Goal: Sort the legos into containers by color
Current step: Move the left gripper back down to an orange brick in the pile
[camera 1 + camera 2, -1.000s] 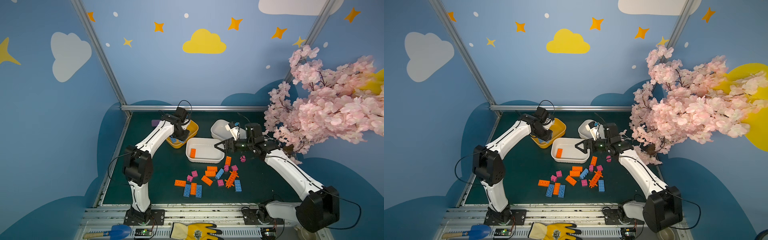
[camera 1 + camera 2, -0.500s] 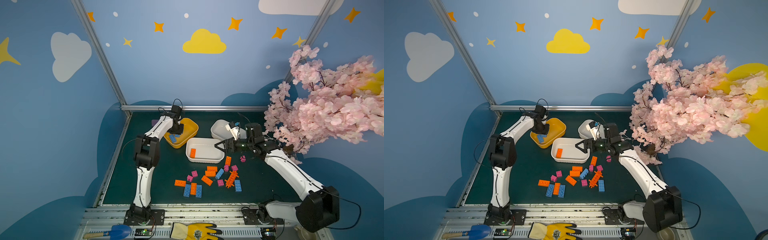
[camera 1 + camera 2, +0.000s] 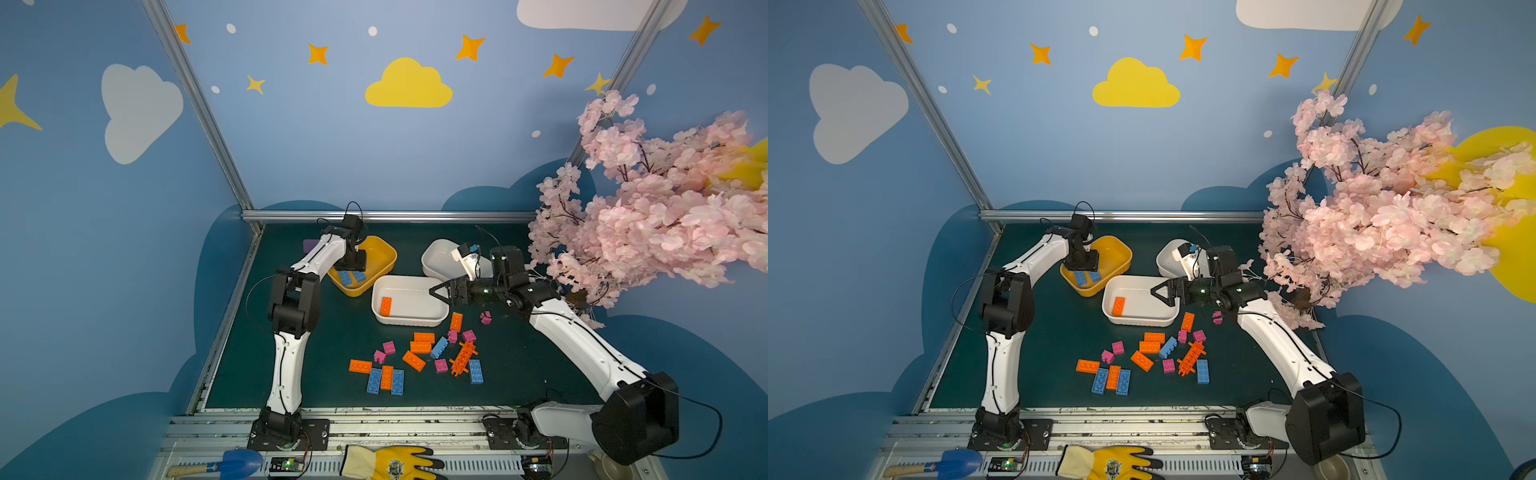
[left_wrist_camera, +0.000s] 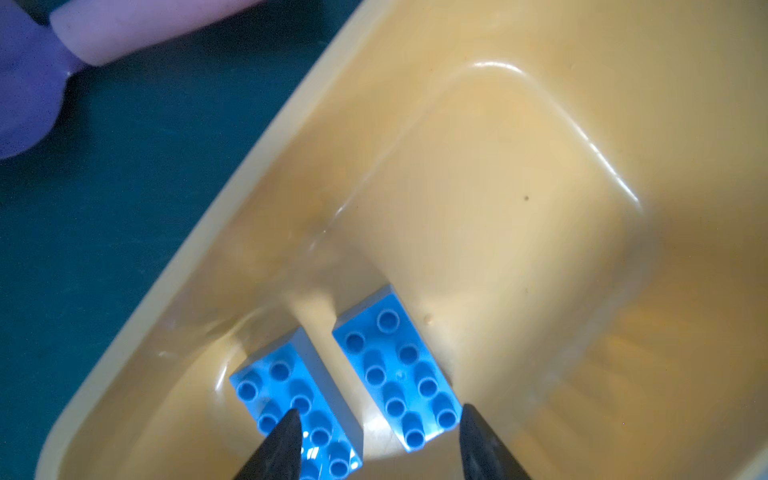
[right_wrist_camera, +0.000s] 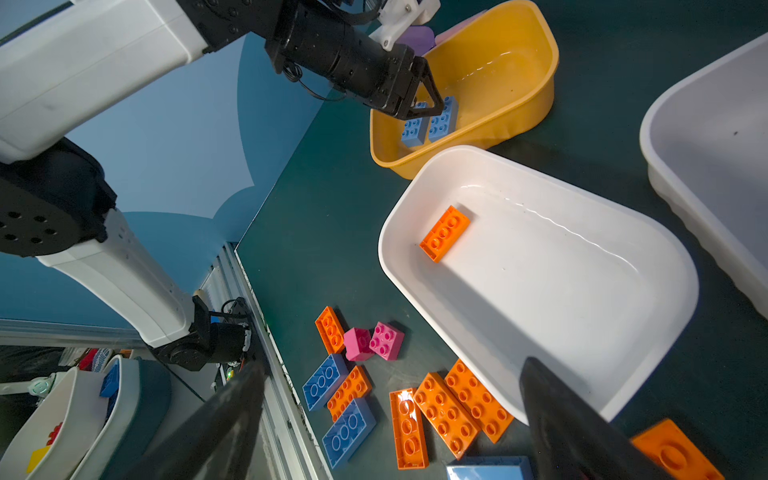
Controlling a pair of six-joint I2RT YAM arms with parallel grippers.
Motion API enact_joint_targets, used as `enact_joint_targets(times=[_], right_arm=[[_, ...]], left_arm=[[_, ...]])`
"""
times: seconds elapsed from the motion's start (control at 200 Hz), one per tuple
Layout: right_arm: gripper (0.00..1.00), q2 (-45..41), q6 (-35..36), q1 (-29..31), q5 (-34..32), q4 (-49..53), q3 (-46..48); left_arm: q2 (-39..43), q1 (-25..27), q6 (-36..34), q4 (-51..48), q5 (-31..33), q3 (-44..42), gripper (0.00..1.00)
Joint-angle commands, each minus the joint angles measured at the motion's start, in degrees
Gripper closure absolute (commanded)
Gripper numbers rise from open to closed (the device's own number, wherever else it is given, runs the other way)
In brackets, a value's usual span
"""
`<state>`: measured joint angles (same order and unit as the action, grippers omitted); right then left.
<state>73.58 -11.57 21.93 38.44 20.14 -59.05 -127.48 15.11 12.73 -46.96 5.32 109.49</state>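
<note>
Legos (image 3: 419, 347) mostly loose on the mat (image 3: 311, 353) in front of the tubs, orange, blue and pink all mixed up. Spiky orange piece (image 3: 462, 358) in among them, and a lone pink brick (image 3: 485, 318) off to the side by the right arm. Two blue bricks (image 4: 299, 399) (image 4: 399, 374) side by side, studs up, in the yellow tub (image 3: 386, 253). Just one orange brick (image 3: 385, 306) in the middle white tub (image 3: 415, 299). Back white tub (image 3: 436, 257) partly hidden behind the right arm.

Left gripper (image 4: 378, 415) right over the blue pair, jaws partway apart, gripping nothing. Right gripper (image 5: 392, 365) spread wide and empty, hovering at the right end of the middle white tub.
</note>
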Motion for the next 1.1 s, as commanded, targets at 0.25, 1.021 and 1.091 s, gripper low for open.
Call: enact_joint_targets(times=[0.25,1.021,1.091], right_arm=[[0.06,-2.21,1.08,-0.05,1.42,1.56,0.42],[0.05,-2.38,3.88,3.19,2.85,4.64,0.46],[0.06,-2.44,4.03,3.27,2.96,4.95,0.51]], left_arm=[[27.40,5.68,2.03,-0.58,-5.32,-22.37,0.24],[56.50,26.66,79.46,-2.55,2.87,-60.79,0.19],[53.38,27.98,82.37,-2.87,2.95,-60.01,0.20]])
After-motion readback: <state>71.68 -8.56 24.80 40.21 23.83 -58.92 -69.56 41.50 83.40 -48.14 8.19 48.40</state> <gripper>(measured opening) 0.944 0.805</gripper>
